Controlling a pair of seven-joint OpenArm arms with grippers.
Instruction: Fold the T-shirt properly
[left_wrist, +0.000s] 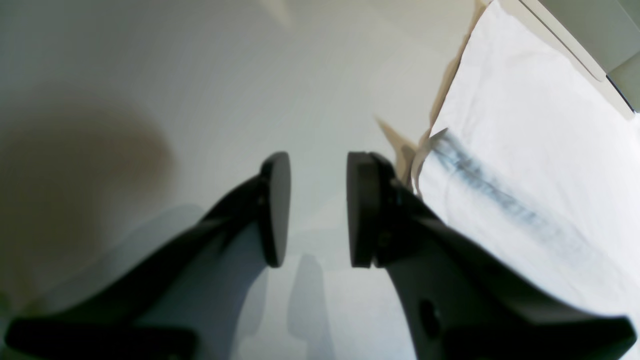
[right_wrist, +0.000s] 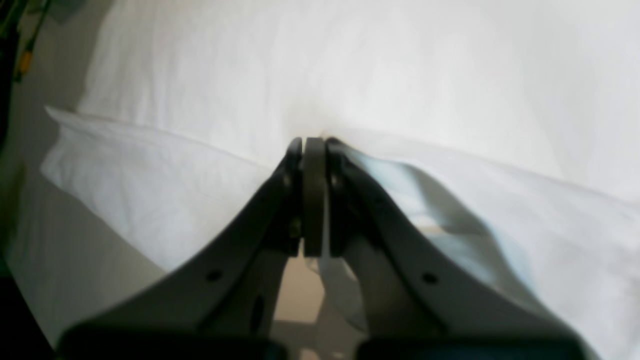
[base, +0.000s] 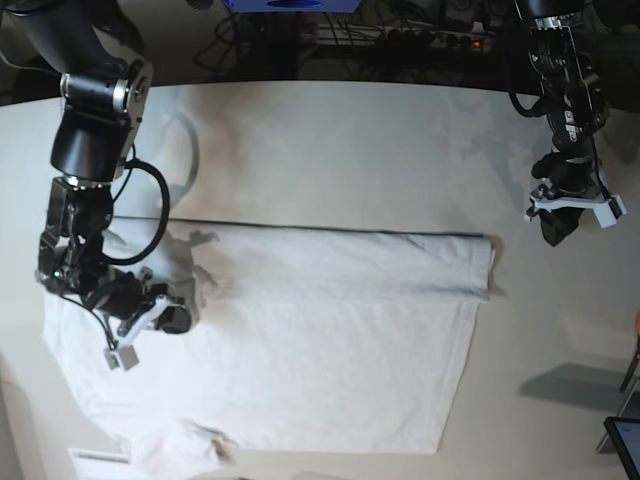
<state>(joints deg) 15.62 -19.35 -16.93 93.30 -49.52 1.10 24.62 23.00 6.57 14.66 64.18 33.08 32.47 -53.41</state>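
A fold of the plain white, wrinkled cotton T-shirt, spread on the pale bench, is being pinched between the pressed-together right fingers, while the left fingers are being held spread, empty, beside its edge.

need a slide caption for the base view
Right end effector pinches the white T-shirt; left end effector hovers open.
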